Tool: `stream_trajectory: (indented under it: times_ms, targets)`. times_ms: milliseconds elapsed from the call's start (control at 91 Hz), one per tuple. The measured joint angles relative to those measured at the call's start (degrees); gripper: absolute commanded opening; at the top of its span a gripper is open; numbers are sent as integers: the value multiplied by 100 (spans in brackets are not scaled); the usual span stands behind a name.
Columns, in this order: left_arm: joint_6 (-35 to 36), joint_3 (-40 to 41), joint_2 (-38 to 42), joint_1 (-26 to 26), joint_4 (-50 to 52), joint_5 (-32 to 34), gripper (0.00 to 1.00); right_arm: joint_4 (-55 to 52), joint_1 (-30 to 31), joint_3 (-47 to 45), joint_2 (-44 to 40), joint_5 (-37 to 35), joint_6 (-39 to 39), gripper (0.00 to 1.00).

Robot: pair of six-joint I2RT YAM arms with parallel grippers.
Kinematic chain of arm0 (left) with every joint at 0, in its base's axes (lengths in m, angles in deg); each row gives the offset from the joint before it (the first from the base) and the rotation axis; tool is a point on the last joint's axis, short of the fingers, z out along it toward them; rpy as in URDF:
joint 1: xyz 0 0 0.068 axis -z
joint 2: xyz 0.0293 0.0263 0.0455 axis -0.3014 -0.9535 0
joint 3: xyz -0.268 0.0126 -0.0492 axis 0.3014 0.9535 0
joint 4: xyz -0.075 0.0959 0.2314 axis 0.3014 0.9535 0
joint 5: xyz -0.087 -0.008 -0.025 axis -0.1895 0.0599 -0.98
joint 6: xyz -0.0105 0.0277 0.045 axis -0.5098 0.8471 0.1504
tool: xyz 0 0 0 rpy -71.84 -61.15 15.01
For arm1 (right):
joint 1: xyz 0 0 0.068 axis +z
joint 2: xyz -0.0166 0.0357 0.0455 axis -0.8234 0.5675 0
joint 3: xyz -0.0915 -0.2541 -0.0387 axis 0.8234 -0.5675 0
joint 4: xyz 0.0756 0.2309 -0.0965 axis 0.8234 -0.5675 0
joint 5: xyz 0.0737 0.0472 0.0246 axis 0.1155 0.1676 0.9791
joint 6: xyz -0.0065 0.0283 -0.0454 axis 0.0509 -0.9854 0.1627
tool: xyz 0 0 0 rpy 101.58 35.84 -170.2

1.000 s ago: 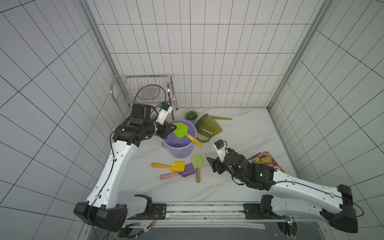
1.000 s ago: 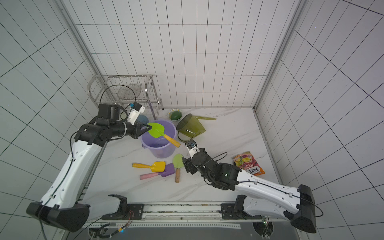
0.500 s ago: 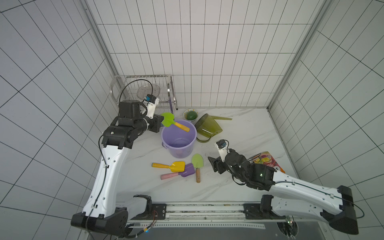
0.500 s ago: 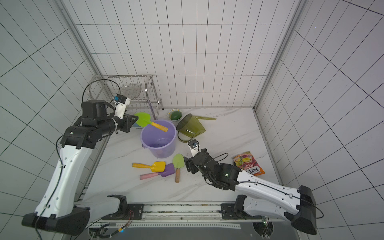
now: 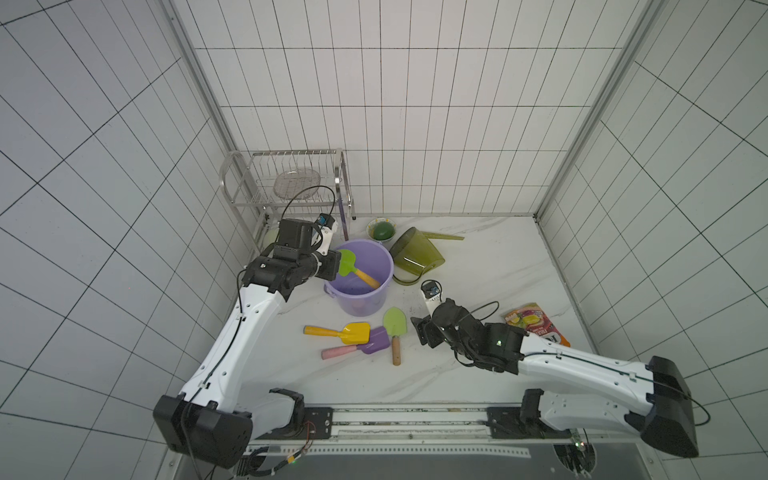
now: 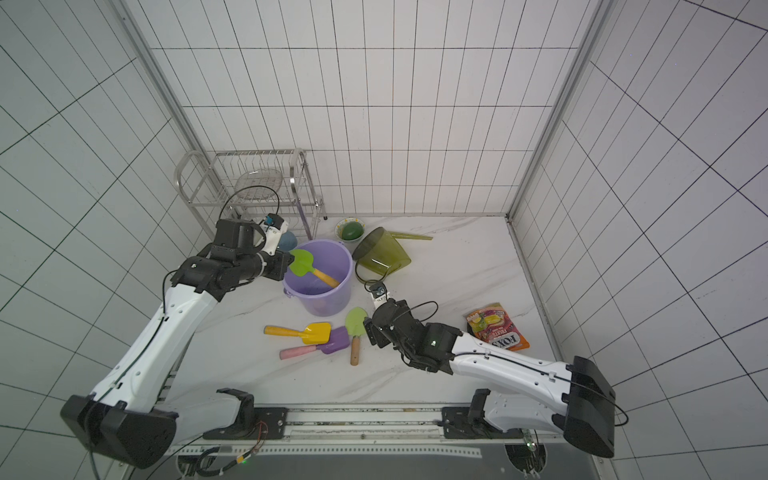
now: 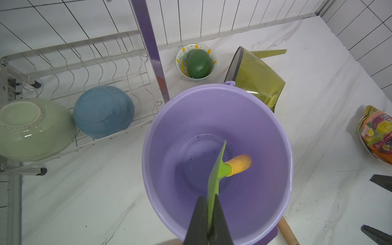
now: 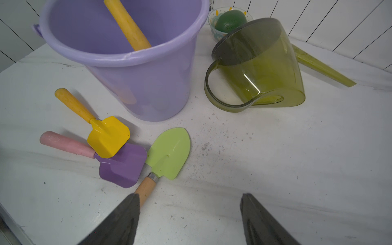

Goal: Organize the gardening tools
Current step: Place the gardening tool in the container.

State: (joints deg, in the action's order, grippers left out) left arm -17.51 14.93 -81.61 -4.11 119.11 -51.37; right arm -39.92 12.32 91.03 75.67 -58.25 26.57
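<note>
now, left hand (image 7: 209, 214): at the 9 o'clock rim of the bucket (image 5: 387, 266), fingers clamped together on the blade of the trowel (image 5: 347, 262).
trowel: bright-green blade pinched edge-on, yellow handle slanting down inside the bucket toward 4 o'clock; whether its end touches the wall cannot be told.
right hand (image 8: 188, 196): fingers wide apart, holding nothing, well above the surface (image 5: 478, 270), just beside the spade (image 5: 395, 321) at its 3 o'clock.
spade: pale-green blade flat on the surface at the bucket's 6 o'clock, wooden handle pointing to 6 o'clock.
purple scoop (image 5: 376, 340): just beside the spade at its 9 o'clock, pink handle pointing toward 8 o'clock.
yellow scoop (image 5: 357, 332): blade lying over the purple scoop's blade, handle pointing to 9 o'clock.
watering can (image 5: 417, 255): olive, see-through, on its side at the bucket's 2 o'clock, spout pointing to 3 o'clock.
snack packet (image 5: 536, 328): flat on the surface, at 3 o'clock from the right hand, well apart.
small bowl (image 5: 370, 228): at the bucket's 12 o'clock, a green fruit in it.
rack (image 5: 291, 166): at 11 o'clock, with a blue bowl (image 7: 104, 110) and a green bowl (image 7: 31, 127) upside down on its lower shelf.
</note>
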Motion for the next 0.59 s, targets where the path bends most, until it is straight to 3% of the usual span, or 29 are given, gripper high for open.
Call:
stream_trajectory:
  times_ms: [594]
  targets:
    - [50, 365, -706, 35, -127, 444, 3, 955, -256, -72, 1504, 1502, -1071, 67]
